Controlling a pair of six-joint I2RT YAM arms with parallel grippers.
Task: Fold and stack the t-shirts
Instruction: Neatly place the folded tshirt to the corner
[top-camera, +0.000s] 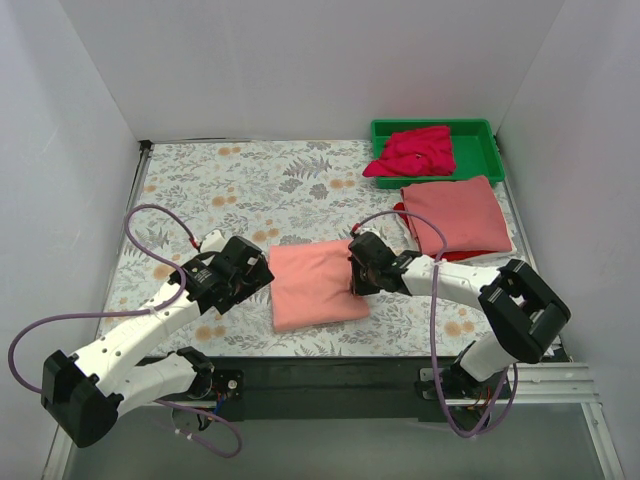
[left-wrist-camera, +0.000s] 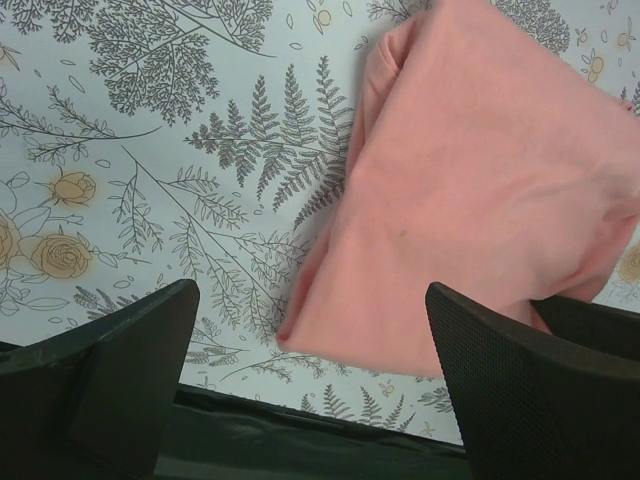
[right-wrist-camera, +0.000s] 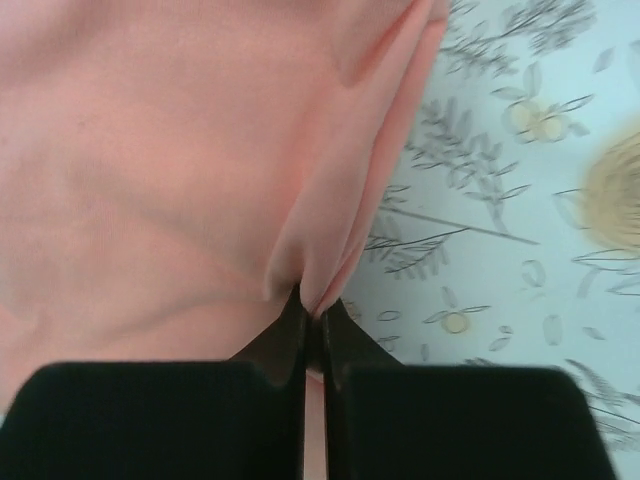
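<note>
At lower centre, the folded light salmon-pink cloth t-shirt (top-camera: 315, 284) is pinched at its right edge by the right gripper (right-wrist-camera: 312, 312), apparently for transfer onto the folded dusty-rose shirt (top-camera: 455, 213) at right, while the left gripper (top-camera: 262, 270) is held spread alongside.

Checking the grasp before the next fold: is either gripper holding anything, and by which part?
The right gripper pinches the salmon-pink t-shirt by a fold at its right edge. The left gripper is open, holding nothing.
</note>
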